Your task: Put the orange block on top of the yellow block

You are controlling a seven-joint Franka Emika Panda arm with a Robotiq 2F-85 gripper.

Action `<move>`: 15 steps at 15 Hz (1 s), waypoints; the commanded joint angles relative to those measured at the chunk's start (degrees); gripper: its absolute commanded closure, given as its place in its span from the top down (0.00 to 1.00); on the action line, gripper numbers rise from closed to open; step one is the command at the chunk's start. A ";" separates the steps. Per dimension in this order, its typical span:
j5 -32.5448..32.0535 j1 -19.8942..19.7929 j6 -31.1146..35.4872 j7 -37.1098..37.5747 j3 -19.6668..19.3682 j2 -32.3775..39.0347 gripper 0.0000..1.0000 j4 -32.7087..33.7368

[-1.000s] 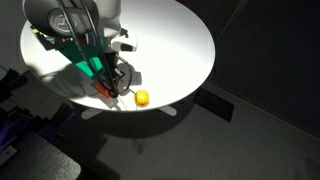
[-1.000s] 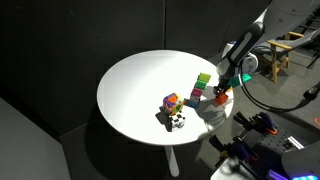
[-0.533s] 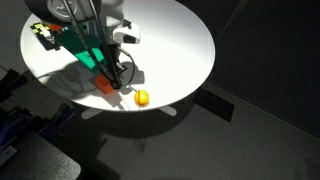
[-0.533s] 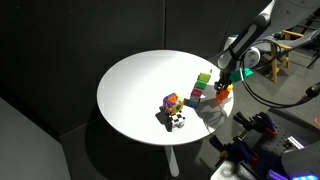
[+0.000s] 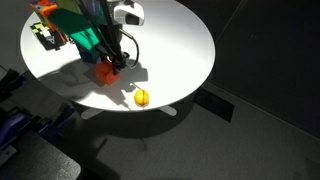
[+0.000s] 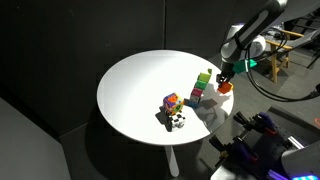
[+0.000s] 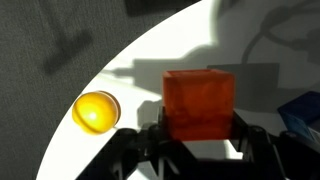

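One round white surface (image 5: 175, 40) stands in a dark room, on a grey floor with black walls behind it. In both exterior views it is brightly lit and the arm throws hard shadows across it. A short tower of coloured blocks (image 6: 203, 90) stands near its edge, with a small cluster of mixed objects (image 6: 174, 113) further in. A small yellow round object (image 5: 142, 97) lies close to the rim.

The hand (image 5: 108, 66) is closed on the orange block (image 5: 105, 72), one finger pressed to each side face. In the wrist view the block fills the gap between the two dark fingers (image 7: 150, 137), and the yellow round object sits off to one side of it. In an exterior view the block hangs just beside the tower, at about the height of its middle, and looks raised off the surface.
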 commanded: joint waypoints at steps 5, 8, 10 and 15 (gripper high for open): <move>-2.04 0.94 -7.15 1.00 -0.35 -10.63 0.33 -2.74; -2.49 1.36 -9.34 1.21 -0.35 -14.61 0.33 -3.85; -2.73 1.76 -10.86 1.69 -0.36 -17.22 0.33 -4.53; -3.99 2.76 -16.91 2.61 -0.13 -23.89 0.33 -5.70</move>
